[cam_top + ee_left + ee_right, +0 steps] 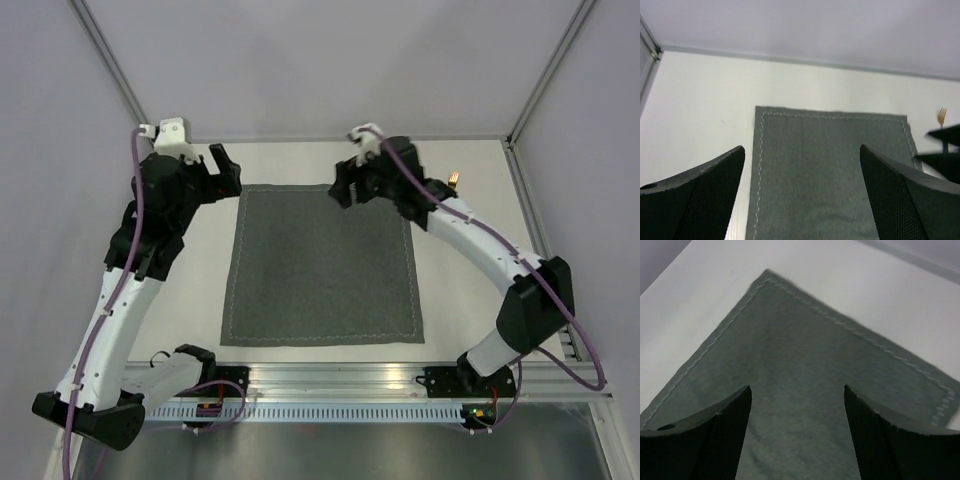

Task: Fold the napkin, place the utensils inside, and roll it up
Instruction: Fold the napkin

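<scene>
Utensil [454, 179] mostly behind right arm [480, 240]

napkin [322, 265] – dark charcoal grey, plain, no print; one lighter dashed stitch line runs just inside the edges. fork [942, 116] head gold, handle colour can't tell. table [205, 280] plain off-white. walls [300, 60] pale lilac-grey. arms [480, 240]: white links, black joints, purple cables [138, 190]. left gripper [225, 170] and right gripper [343, 185] black – finger pads [715, 450] black with a fine dotted grid texture. front rail [340, 378] silver metal.
</scene>
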Controlling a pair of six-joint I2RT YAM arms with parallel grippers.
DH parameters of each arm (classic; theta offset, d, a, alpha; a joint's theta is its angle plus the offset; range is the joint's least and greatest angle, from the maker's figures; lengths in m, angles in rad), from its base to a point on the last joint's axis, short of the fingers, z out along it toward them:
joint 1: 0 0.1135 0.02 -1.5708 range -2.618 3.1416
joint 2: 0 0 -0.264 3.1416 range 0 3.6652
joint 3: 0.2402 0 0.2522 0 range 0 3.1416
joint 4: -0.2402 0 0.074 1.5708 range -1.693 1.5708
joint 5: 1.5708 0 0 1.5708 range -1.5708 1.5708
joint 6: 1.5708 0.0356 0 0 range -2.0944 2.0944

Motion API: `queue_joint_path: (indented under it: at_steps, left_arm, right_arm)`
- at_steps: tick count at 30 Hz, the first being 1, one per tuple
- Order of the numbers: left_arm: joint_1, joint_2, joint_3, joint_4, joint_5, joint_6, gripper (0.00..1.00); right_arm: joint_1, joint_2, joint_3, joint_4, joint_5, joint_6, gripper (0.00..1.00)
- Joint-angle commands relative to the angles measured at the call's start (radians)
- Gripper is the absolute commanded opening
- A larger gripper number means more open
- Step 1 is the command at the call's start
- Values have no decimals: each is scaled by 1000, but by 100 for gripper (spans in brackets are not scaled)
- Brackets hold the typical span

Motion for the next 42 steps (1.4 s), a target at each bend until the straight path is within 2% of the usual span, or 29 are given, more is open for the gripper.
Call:
queue_joint_path:
  at_steps: [1, 2, 6, 8, 12, 17, 28, 42]
  left_arm:
    - [33, -6, 134, -48, 23, -55, 100]
    - [35, 5, 169, -61, 15, -58, 100]
    - [35, 27, 356, -175, -27, -61, 100]
    - [35, 24, 393, -198, -37, -66, 100]
    - [35, 16, 485, -258, -40, -78, 100]
    - [35, 17, 532, -304, -42, -83, 100]
    - [35, 28, 552, -322, -43, -81, 100]
    - [35, 42, 541, -336, -43, -69, 100]
  right_arm:
    - [219, 94, 59, -55, 130, -65, 77]
    - [313, 118, 76, -58, 141, -73, 73]
    - [488, 250, 110, -27, 182, -75, 67]
    - [574, 295, 142, -12, 211, -72, 62]
    - [697, 399, 187, 19, 237, -63, 55]
    - [815, 497, 253, 31, 271, -33, 49]
    - [926, 658, 342, 22, 362, -40, 38]
    - [993, 772, 480, -52, 386, -1, 37]
